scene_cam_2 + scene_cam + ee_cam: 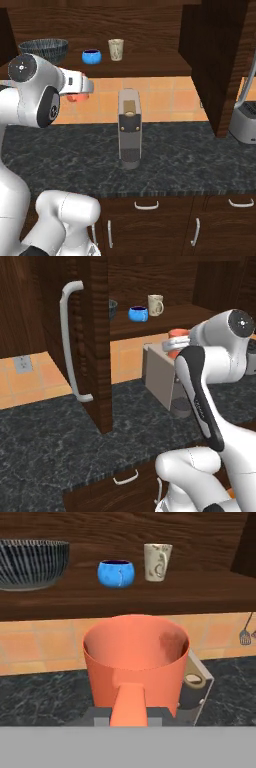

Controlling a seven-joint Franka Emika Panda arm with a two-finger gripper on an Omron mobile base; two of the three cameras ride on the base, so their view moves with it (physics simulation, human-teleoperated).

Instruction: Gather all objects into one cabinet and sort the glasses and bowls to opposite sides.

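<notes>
The room was a kitchen of dark wood and warm tile: a black, grey-veined stone counter ran under an orange tiled wall, with lower cabinets carrying small silver handles beneath it. Above, the dark brown wall cabinet stood with its doors swung wide, the left one showing its long curved silver bar handle. On its open shelf sat the wide dark striped bowl at the left, the small blue bowl near the middle and the beige cup just to its right, each apart from the next. The gripper was closed on the orange-red cup, which hung upright below and in front of the shelf, above a grey coffee machine standing on the counter. A silver toaster sat at the far right of the counter, and a wall outlet showed on the tiles at the left.
</notes>
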